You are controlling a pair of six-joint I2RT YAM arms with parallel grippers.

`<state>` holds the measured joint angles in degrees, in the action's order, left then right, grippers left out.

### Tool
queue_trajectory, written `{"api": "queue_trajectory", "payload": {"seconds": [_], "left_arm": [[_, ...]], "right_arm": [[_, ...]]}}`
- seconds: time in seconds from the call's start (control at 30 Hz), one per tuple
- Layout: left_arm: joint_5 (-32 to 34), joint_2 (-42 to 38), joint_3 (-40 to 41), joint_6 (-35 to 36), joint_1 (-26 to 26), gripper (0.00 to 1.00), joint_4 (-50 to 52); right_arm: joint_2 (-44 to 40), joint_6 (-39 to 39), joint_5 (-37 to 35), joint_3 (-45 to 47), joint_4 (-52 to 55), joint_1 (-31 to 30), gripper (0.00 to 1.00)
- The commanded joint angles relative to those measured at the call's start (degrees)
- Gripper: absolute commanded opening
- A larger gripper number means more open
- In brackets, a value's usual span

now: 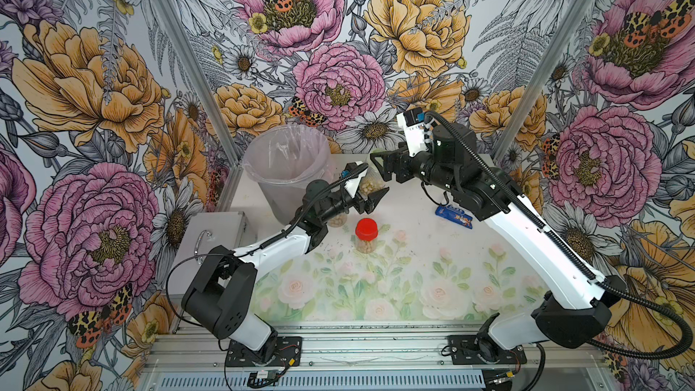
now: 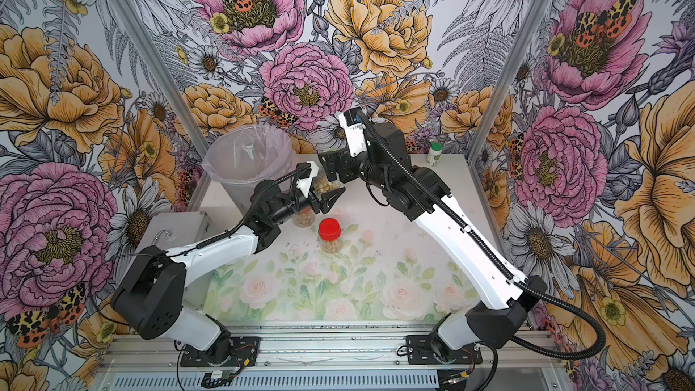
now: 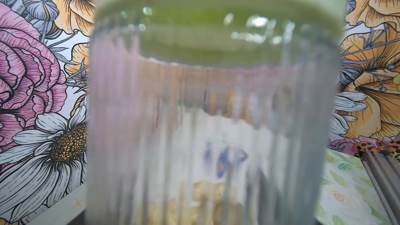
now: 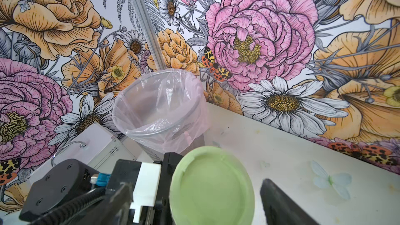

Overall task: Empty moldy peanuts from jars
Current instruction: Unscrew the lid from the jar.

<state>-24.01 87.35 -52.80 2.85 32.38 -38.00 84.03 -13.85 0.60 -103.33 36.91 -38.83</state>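
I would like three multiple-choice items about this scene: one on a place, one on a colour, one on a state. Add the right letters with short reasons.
1. Where is the red-lidded jar?
A) on the table, near its middle
B) at the table's front edge
C) lifted above the table

2. What colour is the lid of the held jar in the left gripper?
A) brown
B) red
C) light green

3. How is the held jar?
A) closed, peanuts inside
B) open, empty
C) open, half full

Answers:
1 A, it stands there in both top views.
2 C, the right wrist view shows it pale green.
3 A, the lid sits on it and peanuts show through its wall.
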Motion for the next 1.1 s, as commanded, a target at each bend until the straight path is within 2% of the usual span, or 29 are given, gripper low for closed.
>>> {"api": "queue_trajectory", "payload": {"seconds": [0.0,0.17,0.37,0.73,1.07], "left_arm": [[-1.0,-3.8,-0.1,-0.8,-0.6,0.30,-5.7],[-1.0,-4.3,-0.1,-0.6,-0.5,0.30,-5.2],[-0.9,-4.5,-0.1,-0.4,-0.4,0.30,-4.9],[-0.5,-4.0,-0.5,-0.3,-0.2,0.30,-4.5],[-0.4,-4.4,-0.5,0.0,-0.1,0.30,-4.5]], "right_arm": [[0.5,0.2,-0.3,-1.0,-1.3,-0.2,0.95],[0.8,-1.5,-1.4,0.0,-1.2,0.2,0.98],[1.0,-3.5,1.4,0.6,-1.0,1.9,1.00],[1.7,-5.1,5.0,1.6,-1.2,2.2,0.99],[2.7,-5.5,5.4,1.8,-1.3,1.9,0.98]]}}
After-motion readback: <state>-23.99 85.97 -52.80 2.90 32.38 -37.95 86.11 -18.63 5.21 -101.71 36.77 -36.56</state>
